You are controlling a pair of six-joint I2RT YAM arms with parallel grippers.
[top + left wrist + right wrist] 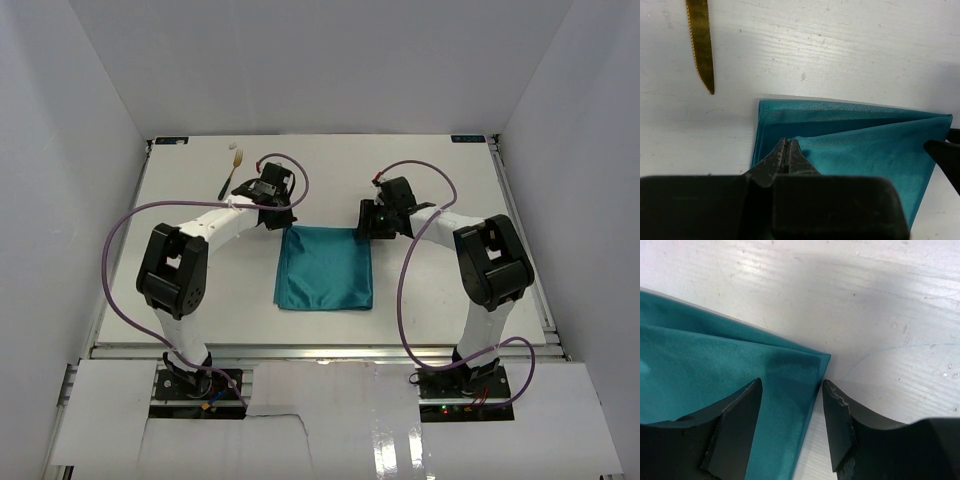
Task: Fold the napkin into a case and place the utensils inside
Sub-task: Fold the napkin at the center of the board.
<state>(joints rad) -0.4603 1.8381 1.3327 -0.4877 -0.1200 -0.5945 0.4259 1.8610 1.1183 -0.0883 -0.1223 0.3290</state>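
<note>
Top external view: the teal napkin point(325, 270) lies folded flat on the white desk point(450, 180), between the two arms and a little nearer than the middle. The left claw point(278, 222) sits at its far left corner and the right claw point(365, 225) at its far right corner.

The fork point(230, 172) rests on bare desk towards the far left, well apart from the cloth, with its pale head pointing away from the arms.

In the left wrist view the napkin shows two layers, the upper one set back from the edge of the lower. The left claw's fingers are pressed together, their tips at the corner of the upper layer. Whether cloth is nipped between them cannot be told. The serrated gold blade of the knife point(701, 45) lies on bare desk beyond that corner, clear of the napkin.

In the right wrist view the right claw stands apart, astride the napkin's corner. One finger point(735, 425) is over the cloth and the other over bare desk just beside the edge.
</note>
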